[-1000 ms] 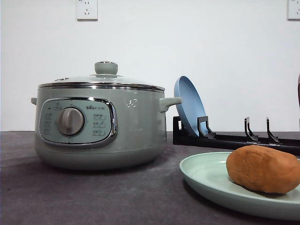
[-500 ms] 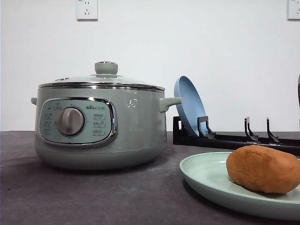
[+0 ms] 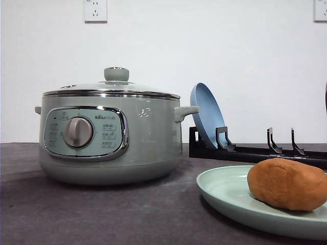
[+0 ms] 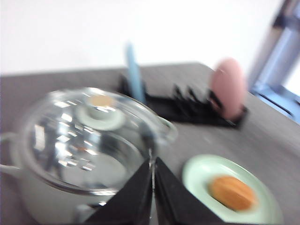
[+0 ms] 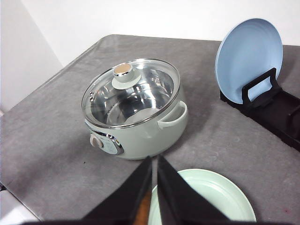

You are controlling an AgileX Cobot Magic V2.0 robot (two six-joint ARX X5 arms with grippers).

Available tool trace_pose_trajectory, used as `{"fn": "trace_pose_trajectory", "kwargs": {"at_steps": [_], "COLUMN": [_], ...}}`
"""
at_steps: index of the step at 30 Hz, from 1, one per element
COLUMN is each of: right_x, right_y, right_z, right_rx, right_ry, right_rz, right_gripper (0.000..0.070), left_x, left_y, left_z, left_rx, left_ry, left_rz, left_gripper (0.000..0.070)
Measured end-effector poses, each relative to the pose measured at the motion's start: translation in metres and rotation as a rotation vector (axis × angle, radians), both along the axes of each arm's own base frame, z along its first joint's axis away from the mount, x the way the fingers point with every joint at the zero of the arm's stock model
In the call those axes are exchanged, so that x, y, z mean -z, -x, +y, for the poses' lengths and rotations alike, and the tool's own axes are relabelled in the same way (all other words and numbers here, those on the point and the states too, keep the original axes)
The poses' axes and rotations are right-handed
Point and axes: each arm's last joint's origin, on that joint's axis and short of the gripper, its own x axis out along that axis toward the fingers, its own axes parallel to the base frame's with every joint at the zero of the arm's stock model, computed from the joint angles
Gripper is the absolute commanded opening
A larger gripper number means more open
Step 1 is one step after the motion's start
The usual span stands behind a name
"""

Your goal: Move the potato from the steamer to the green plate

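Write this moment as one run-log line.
potato: on green plate | steamer: lid on | left tool: shut | right tool: shut

1. The steamer (image 3: 110,133) carries the only lettering that can be made out: a small brand word reading roughly "Bear" at the top of its control panel (image 3: 85,133), just above and right of the dial (image 3: 78,132), followed by tiny characters too small to read.
2. Small icons and button labels sit in rows left and right of the dial on the same panel; none can be read.
3. A faint emblem (image 3: 143,112) is stamped on the steamer's wall right of the panel; its form cannot be told.
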Motion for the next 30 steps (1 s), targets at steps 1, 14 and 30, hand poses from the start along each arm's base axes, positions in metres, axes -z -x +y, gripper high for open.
{"fn": "trace_pose_trajectory", "kwargs": {"at_steps": [1,14,30], "right_x": [0.0,0.0,0.0], "right_y": [0.0,0.0,0.0], "right_z": [0.0,0.0,0.0], "right_rx": [0.0,0.0,0.0], "right_ry": [0.0,0.0,0.0], "right_rz": [0.0,0.0,0.0], "right_gripper": [0.0007,0.0007,0.0007], "left_x": [0.011,0.138,0.167], "left_y": [-0.002,-0.007,-0.01], "left_z": [0.002,0.023,0.032], "left_rx": [-0.028,-0.255,-0.467], "left_ry": [0.002,-0.036,-0.077], "left_rz": [-0.026,0.086,0.037], "left_gripper": [0.0,0.0,0.0]}}
